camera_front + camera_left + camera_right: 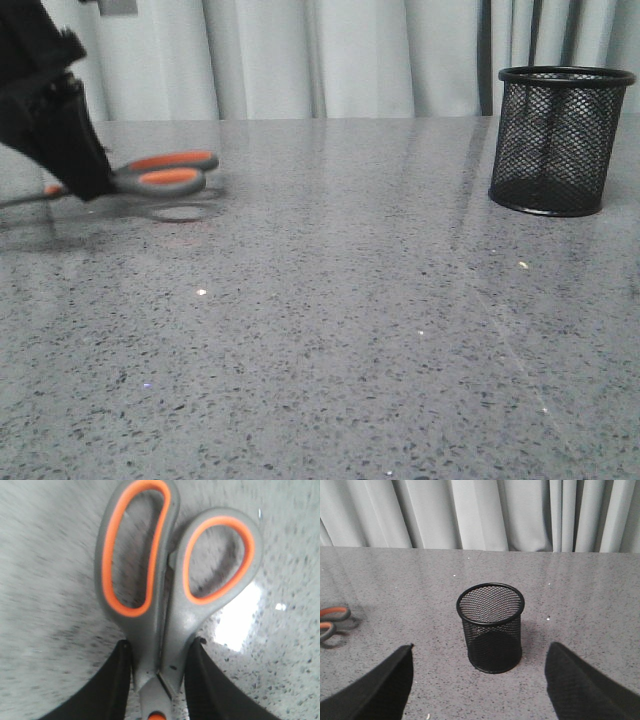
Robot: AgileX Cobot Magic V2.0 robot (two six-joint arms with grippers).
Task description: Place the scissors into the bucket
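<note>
The scissors [165, 172] have grey handles lined in orange and sit at the table's left, handles pointing right. They hang just above their shadow on the table. My left gripper [85, 185] is shut on their neck, close to the orange pivot. In the left wrist view both black fingers [117, 680] press the neck of the scissors [165, 630] from either side; the blades are hidden. The bucket [560, 140], a black mesh cup, stands upright at the far right. My right gripper [481, 647] is open, facing the bucket [491, 630] from a short distance, and the scissors [332, 622] show far off to one side.
A grey speckled table [330, 330] stretches between the scissors and the bucket. Pale curtains [300, 60] hang behind the table's far edge. A bright light reflection [237, 617] lies on the tabletop beside the handles.
</note>
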